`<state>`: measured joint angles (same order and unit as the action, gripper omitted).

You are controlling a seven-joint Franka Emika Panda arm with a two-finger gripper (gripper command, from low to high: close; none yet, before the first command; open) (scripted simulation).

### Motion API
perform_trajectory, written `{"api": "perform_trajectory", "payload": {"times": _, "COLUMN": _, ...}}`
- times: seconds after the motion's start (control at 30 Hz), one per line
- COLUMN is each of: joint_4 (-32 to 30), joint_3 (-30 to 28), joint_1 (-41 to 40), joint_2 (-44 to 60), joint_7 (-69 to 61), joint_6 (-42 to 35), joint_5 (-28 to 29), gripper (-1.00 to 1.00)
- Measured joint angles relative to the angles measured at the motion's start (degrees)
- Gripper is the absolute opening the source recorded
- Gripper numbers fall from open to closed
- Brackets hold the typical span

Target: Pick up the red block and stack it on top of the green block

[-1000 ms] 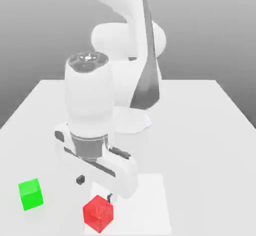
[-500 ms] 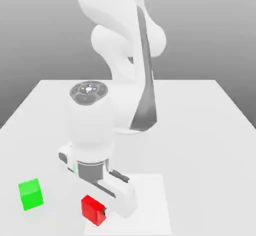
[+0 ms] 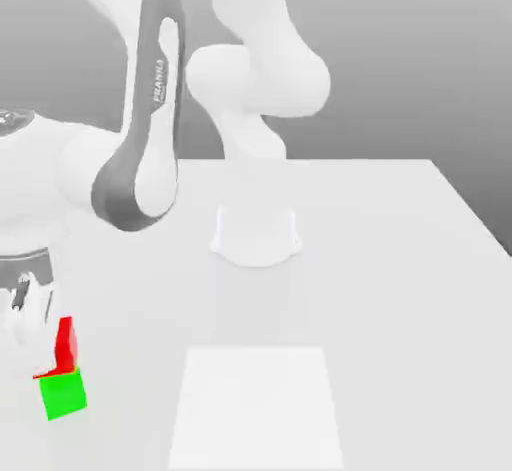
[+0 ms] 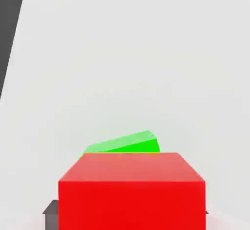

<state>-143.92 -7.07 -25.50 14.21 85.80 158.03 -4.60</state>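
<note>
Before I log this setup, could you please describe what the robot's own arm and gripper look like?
The arm is glossy white with smooth, rounded segments. One link carries a dark grey curved trim with FRANKA lettering in white, and a dark grey band rings the wrist. The gripper has a white body with dark grey details and small, dark, blocky fingertips.

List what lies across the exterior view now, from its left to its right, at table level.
Bright green matte cube → flat white square patch on the table. The bright red cube overlaps the green one, so it is left out.
</note>
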Motion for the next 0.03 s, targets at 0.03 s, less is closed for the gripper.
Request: {"api": "perform_trajectory", "payload": {"times": 0.03, "joint_4": 0.0, "joint_3": 0.0, "joint_1": 0.0, "joint_2": 0.0, "joint_7": 0.0, "joint_6": 0.0, "joint_5": 0.0, "gripper": 1.00}}
